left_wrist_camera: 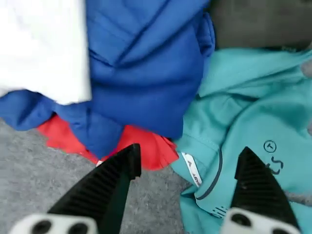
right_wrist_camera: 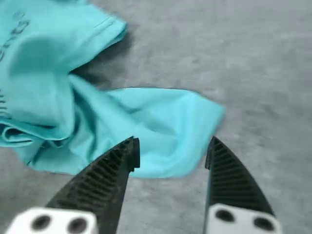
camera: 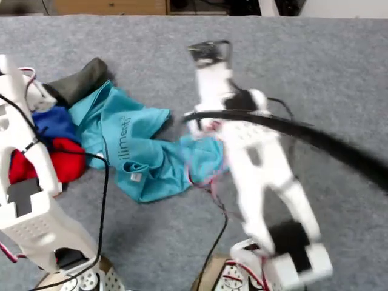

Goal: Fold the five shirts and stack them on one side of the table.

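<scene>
Several shirts lie in a crumpled heap at the table's left. The teal shirt (camera: 130, 145) spreads toward the middle, with the blue shirt (camera: 54, 121), the red shirt (camera: 66, 159) and the dark grey shirt (camera: 82, 82) beside it. My left gripper (left_wrist_camera: 190, 153) hangs open just above the heap, where the red shirt (left_wrist_camera: 146, 151), the blue shirt (left_wrist_camera: 146, 73) and the teal shirt (left_wrist_camera: 248, 112) meet. A white shirt (left_wrist_camera: 39, 48) lies on the blue one. My right gripper (right_wrist_camera: 170, 146) is open over a teal sleeve (right_wrist_camera: 161, 126) and holds nothing.
The grey cloth-covered table (camera: 327, 73) is bare at the right and back. The right arm (camera: 254, 157) stands over the middle, and the left arm (camera: 24, 182) rises along the left edge. Cables (camera: 103, 200) trail across the front.
</scene>
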You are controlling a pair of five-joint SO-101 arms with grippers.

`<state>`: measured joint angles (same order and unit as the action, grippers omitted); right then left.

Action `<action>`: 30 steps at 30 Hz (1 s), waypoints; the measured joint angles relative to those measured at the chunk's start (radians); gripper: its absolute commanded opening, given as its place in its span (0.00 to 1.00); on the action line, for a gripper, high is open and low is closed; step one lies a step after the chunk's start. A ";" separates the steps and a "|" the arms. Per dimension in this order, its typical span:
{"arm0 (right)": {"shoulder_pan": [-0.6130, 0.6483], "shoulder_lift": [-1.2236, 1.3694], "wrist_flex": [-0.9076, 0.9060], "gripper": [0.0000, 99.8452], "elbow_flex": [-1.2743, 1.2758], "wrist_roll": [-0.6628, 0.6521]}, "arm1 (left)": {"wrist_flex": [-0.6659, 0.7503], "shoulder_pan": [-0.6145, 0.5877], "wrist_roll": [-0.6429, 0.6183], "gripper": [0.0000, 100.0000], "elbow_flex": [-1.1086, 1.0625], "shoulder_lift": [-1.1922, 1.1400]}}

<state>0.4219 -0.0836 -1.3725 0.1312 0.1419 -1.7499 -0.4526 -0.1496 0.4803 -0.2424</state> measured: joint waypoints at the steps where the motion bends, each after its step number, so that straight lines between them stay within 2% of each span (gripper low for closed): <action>1: 0.026 0.060 -0.017 0.37 -0.038 0.014 | 0.000 0.011 0.000 0.31 -0.006 0.000; 4: 0.101 0.229 -0.064 0.47 -0.133 0.055 | 0.002 0.025 0.000 0.31 -0.032 0.002; 7: 0.176 0.370 -0.100 0.47 -0.192 0.064 | 0.002 0.026 0.000 0.31 -0.052 0.002; 11: 0.238 0.512 -0.106 0.37 -0.219 0.066 | 0.002 0.026 0.000 0.31 -0.075 0.002; 17: 0.242 0.617 -0.110 0.06 -0.265 0.057 | 0.002 0.026 0.000 0.30 -0.078 0.002; 21: 0.229 0.629 -0.120 0.06 -0.275 0.017 | 0.002 0.026 0.000 0.30 -0.078 0.002; 26: 0.157 0.629 -0.209 0.01 -0.313 0.009 | 0.002 0.026 0.000 0.30 -0.078 0.002; 30: 0.075 0.629 -0.275 0.00 -0.390 0.009 | 0.002 0.026 0.000 0.30 -0.078 0.002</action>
<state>0.4971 0.5455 -1.6471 -0.2585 0.1511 -1.7484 -0.4266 -0.1496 0.4020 -0.2409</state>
